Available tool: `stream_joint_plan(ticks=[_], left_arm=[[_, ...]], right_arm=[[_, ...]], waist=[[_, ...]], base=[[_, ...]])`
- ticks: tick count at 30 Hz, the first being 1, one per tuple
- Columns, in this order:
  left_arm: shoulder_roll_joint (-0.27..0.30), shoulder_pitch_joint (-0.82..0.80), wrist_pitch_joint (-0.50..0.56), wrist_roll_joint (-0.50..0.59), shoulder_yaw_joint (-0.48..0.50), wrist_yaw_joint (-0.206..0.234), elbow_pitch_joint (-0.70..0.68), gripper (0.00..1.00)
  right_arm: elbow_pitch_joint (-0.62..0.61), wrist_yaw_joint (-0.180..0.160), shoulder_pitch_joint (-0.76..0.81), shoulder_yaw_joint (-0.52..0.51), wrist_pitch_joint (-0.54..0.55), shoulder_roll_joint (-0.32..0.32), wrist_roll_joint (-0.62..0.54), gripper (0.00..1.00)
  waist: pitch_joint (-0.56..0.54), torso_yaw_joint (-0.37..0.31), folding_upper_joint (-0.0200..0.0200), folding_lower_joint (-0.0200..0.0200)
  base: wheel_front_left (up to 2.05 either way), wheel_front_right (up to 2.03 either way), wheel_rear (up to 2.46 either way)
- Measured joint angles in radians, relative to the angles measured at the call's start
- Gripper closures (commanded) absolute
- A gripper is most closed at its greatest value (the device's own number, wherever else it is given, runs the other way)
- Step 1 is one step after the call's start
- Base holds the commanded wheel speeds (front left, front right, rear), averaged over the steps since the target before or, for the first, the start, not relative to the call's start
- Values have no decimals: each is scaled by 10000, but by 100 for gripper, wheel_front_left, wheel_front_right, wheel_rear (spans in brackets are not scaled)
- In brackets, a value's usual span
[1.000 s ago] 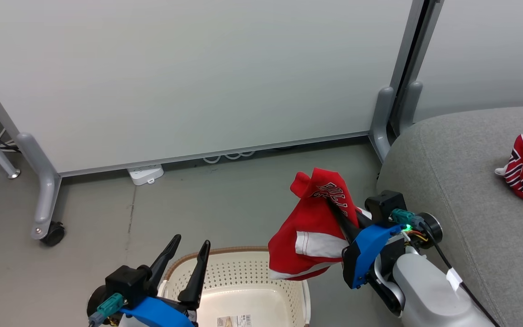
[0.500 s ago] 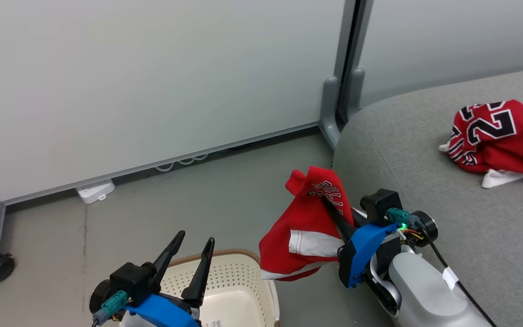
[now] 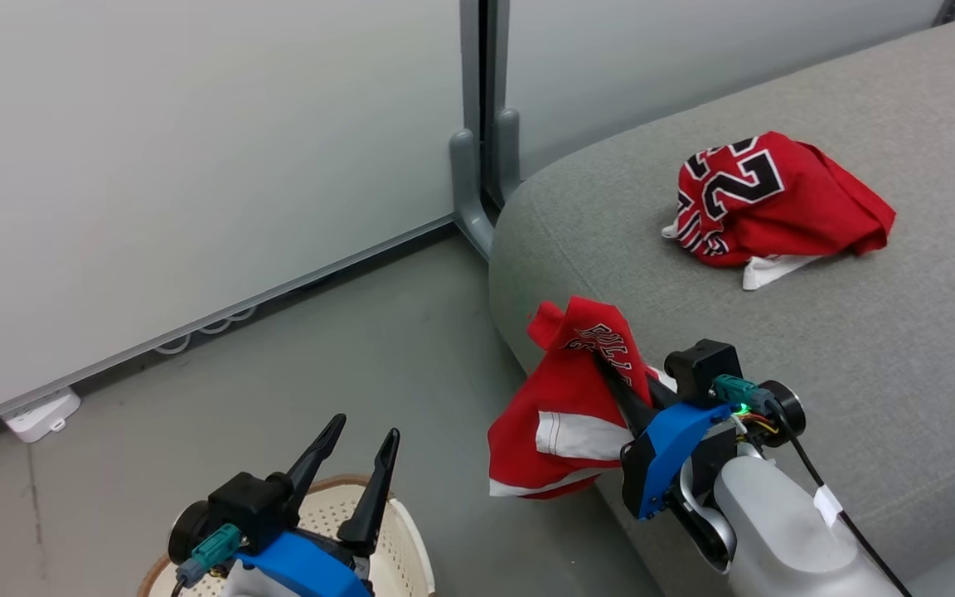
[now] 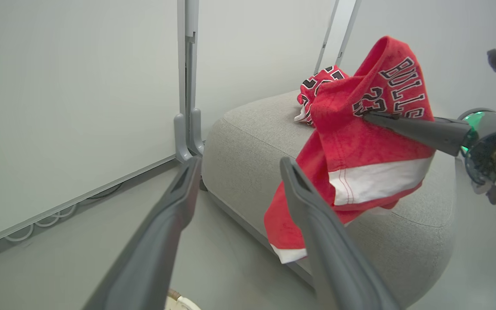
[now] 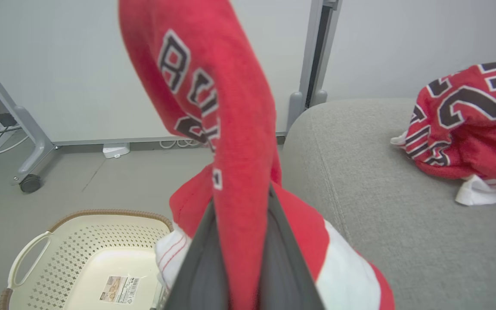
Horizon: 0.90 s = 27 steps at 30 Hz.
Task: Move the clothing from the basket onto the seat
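My right gripper [image 3: 602, 365] is shut on a red garment with white trim and lettering [image 3: 564, 406], which hangs in the air at the near left corner of the grey seat [image 3: 859, 348]. In the right wrist view the cloth [image 5: 226, 129] is pinched between the fingers [image 5: 282, 275]. A second red garment with large numerals [image 3: 763, 199] lies crumpled on the seat. The cream basket [image 5: 88, 254] stands on the floor, nothing in it but a label. My left gripper [image 3: 361, 448] is open above the basket's rim [image 3: 399, 539], holding nothing.
Pale partition panels with grey feet [image 3: 477, 199] stand behind the seat's corner. A white power strip [image 3: 38, 414] and cables lie along the panel base. A castor foot [image 5: 28, 183] shows at the left of the right wrist view. Grey floor [image 3: 320, 348] lies between panels and basket.
The head view has swung right: the seat and numbered garment now sit nearer the middle, the basket has slid to the bottom left. My right gripper still holds the trimmed garment, now beside the seat's corner.
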Motion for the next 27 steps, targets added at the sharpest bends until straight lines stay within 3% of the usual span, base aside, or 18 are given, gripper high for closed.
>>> stream_joint_plan(ticks=[11,27], left_arm=[[38,-113,0,-13,-82,0,-6,0],[82,-296,0,-17,-234,-2,-10,0]], right_arm=[[-21,0,21,-33,-15,-19,-4,100],[-79,0,-33,-476,59,-104,8,100]], waist=[[147,-892,0,0],[416,-843,0,0]], base=[[0,0,0],[0,0,0]])
